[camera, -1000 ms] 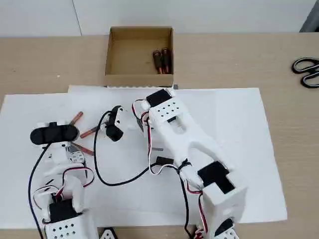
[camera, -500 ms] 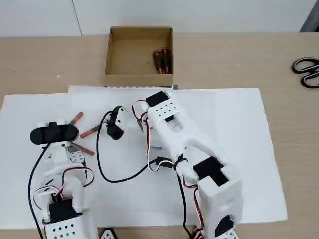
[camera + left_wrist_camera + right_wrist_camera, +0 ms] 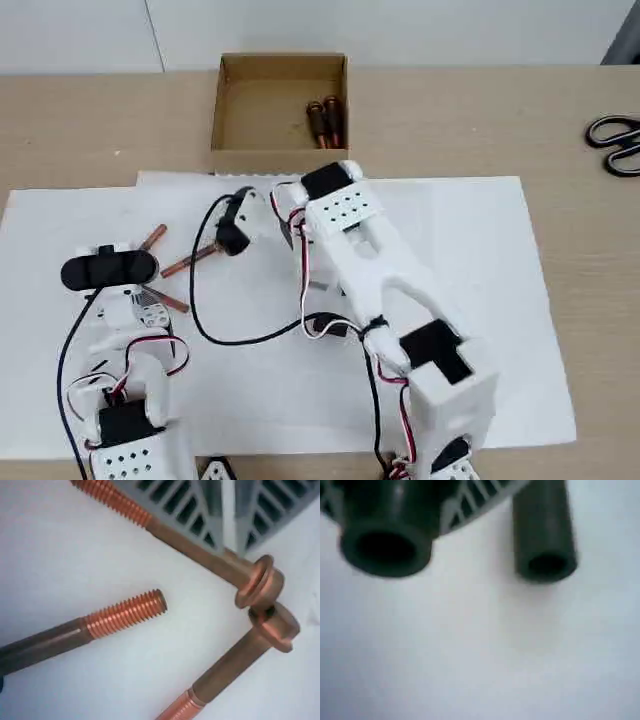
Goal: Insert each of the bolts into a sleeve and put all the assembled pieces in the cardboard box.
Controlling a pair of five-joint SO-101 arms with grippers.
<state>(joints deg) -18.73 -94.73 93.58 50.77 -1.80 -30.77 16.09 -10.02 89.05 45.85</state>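
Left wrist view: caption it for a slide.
Three copper bolts on white paper at the left gripper: two meet head to head, the third lies apart.

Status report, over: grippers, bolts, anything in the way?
Right gripper shut on sleeve. Left gripper over three loose bolts. Two assembled pieces in box. Cable crosses paper.

A black cable (image 3: 191, 305) loops between the arms, and the right arm (image 3: 360, 250) stretches before the cardboard box (image 3: 280, 160).

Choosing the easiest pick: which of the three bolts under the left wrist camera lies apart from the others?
The bolt whose threaded tip points toward the other two bolts; it touches neither, while their heads meet.
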